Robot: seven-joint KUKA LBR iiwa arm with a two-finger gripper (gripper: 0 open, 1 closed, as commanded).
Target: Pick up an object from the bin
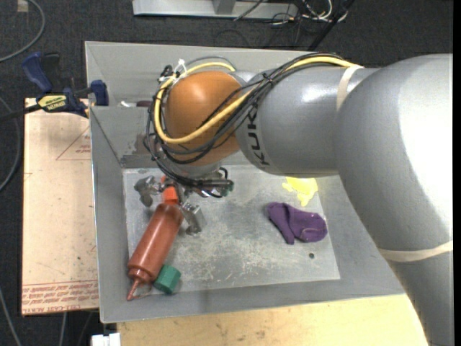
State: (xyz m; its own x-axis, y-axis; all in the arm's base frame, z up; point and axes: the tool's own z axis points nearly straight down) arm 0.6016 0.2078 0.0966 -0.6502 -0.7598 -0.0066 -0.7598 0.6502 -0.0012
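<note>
Camera view. The grey bin (245, 258) holds few things, lying well apart. The arm (338, 114) reaches in from the right, and its orange cover (198, 114) and cables (216, 117) hang over the bin's upper left part.

The gripper (170, 205) sits low over the floor and looks wide open. One finger (148, 190) shows to the left and one to the lower right of the upper end of a brown squeeze bottle (155, 244). The bottle lies flat on a diagonal, nozzle toward the bin's lower left corner. A green cap (168, 278) sits just beside the nozzle end. A purple cloth (297, 223) and a yellow scrap (301, 187) lie toward the right, clear of the gripper.

Risks, as judged:
- The grip falls on the bottle's far end, not its middle. Once lifted, the long body may droop or swing and slide out.
- The bottle is round and looks smooth, so closing across it could squeeze it out sideways.
- The left finger looks further from the bottle than the right one. An uneven close would push the bottle before it clamps.
- The cover hides the contact point, so exact alignment is uncertain.
</note>
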